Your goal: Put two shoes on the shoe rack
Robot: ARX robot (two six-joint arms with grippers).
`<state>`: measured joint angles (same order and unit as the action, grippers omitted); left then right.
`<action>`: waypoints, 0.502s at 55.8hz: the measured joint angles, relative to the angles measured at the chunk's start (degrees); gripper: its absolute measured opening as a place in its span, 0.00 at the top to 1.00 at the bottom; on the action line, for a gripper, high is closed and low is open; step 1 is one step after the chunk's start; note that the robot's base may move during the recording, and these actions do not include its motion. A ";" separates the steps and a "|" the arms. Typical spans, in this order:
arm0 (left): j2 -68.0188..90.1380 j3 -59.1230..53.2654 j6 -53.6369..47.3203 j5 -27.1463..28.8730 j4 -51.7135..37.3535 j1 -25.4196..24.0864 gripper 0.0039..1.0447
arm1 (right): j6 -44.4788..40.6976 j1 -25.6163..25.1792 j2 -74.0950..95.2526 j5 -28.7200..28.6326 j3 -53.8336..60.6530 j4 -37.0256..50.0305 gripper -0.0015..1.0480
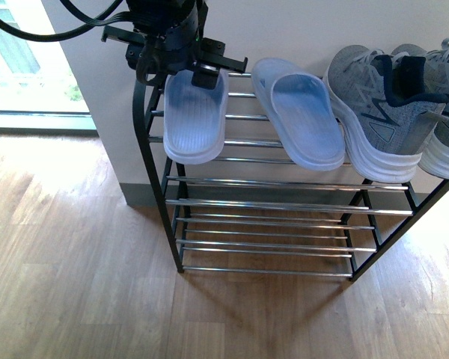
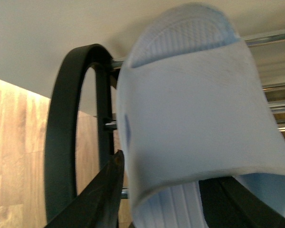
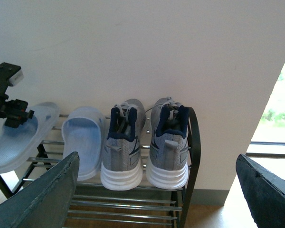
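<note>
Likely a home: shoe rack (image 1: 284, 206), wood floor (image 1: 67, 262), window (image 1: 22, 60).

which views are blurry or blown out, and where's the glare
Front view: the window at upper left is overexposed and the rack's silver rods glint. Left wrist view: the pale blue slipper fills the frame, soft from closeness. Right wrist view: sharp on the grey sneakers, its gripper fingers blurred, with the window edge bright.

My front camera looks down on the shoe rack (image 1: 284, 206) from close above. Left wrist camera sits almost against one pale blue slipper (image 2: 199, 118) at the rack's end. Right wrist camera faces the wall from farther back, sharing the rack's top tier.
</note>
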<state>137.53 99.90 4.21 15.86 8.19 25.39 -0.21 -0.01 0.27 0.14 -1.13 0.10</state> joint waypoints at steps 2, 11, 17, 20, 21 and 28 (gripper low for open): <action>-0.72 -0.74 -0.02 -1.31 -0.48 0.00 0.48 | 0.00 0.00 0.00 0.00 0.00 0.00 0.09; -9.25 -7.76 3.43 -9.44 -1.66 -0.17 0.23 | 0.00 0.00 0.00 0.00 0.00 0.00 0.09; -20.65 -15.96 7.15 -11.15 -5.57 -1.20 0.07 | 0.00 0.00 0.00 0.00 0.00 0.00 0.09; -27.93 -21.94 7.67 -9.49 -8.61 -2.36 0.09 | 0.02 0.00 0.00 0.02 0.00 0.00 0.09; -30.77 -24.48 7.61 -8.35 -10.10 -2.93 0.09 | 0.00 0.00 0.00 0.00 0.00 0.00 0.09; -47.39 -41.18 5.70 -5.05 -17.49 -9.03 0.09 | 0.00 0.00 0.00 0.00 0.00 0.00 0.09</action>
<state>90.15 58.72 9.91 10.81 -9.30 16.36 -0.21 -0.01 0.27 0.14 -1.13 0.10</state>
